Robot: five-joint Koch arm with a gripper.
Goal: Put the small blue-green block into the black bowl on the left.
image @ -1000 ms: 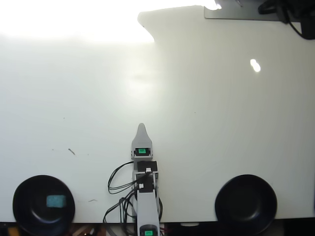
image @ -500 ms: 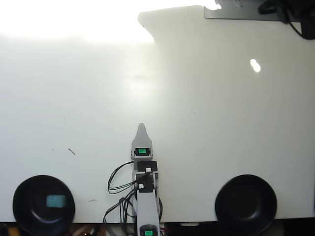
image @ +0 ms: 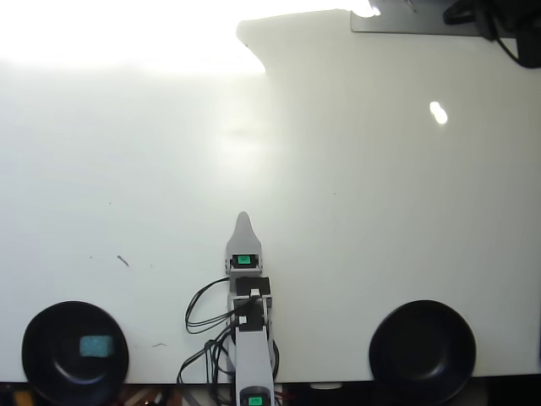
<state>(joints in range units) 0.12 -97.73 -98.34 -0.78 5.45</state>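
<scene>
Presently, small blue-green square block [image: 95,346] lies inside round glossy black bowl [image: 38,338] at lower left of overhead view. Second identical black bowl [image: 422,348] at lower right. White table [image: 380,220]. Grey gripper [image: 243,219] shows one tip; spread or pressed together cannot be told.

Small blue-green block [image: 95,345] inside left black bowl [image: 51,334].

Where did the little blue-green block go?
In the overhead view, the small blue-green block lies inside the black bowl at the bottom left, well away from the gripper.
</scene>
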